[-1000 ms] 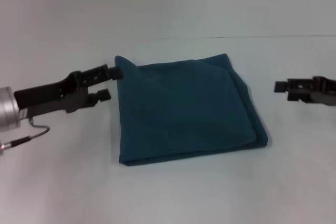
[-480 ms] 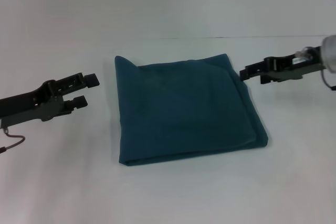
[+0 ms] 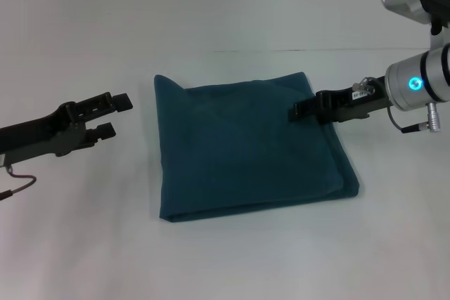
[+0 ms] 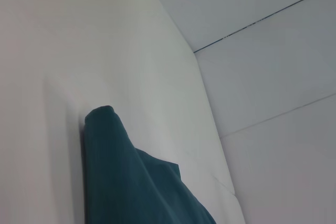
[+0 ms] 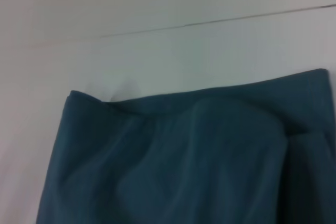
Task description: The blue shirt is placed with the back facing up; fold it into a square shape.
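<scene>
The right gripper (image 3: 295, 112), fingers looking pinched together, is being held over the blue shirt (image 3: 249, 145) near its 2 o'clock corner, while the left gripper (image 3: 116, 115) is being parked open off at 9 o'clock, so probably only final squaring-up is being called for.

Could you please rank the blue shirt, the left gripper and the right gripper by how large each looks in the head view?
1. blue shirt, by far the largest.
2. left gripper and right gripper look about alike, so I would not rank them.
</scene>
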Controlling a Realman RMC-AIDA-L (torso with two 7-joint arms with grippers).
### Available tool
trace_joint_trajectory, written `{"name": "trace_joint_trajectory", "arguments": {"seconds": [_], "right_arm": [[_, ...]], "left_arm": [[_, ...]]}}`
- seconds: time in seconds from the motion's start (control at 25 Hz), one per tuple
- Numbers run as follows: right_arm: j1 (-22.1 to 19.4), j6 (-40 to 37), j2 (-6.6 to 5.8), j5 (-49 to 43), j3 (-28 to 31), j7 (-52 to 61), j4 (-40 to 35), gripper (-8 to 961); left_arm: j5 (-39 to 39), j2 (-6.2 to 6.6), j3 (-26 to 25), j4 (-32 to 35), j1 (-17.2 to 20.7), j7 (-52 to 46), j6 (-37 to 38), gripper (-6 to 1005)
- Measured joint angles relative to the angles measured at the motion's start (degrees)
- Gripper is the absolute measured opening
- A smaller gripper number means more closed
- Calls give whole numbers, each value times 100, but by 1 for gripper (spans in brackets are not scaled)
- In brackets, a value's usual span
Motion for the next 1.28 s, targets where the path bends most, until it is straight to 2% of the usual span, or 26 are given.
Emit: {"name": "trace_joint_trajectory", "arguments": {"seconds": [0.2,0.52,0.96,1.16,1.28], "right_arm": [[10,164,40,4,-17,8,141,732],[29,498,248,-3,-177,1,169,731],[2,706,326,18,-289,-2,195,729],[-54,752,375,37,-258,-16,61,658],[-49,761,375,40,-265,-17,72,429]], "left_arm": [[-6,-6,-7,-12,-16,16,-69,949],[-8,-18,40,-23,-46,38,-170,949],[-8,-34,32,-97,-48,88,-236,948],[-8,-35,38,-102,-60,93,-236,949],[-9,-40,29,-107,-62,93,-236,949]]}}
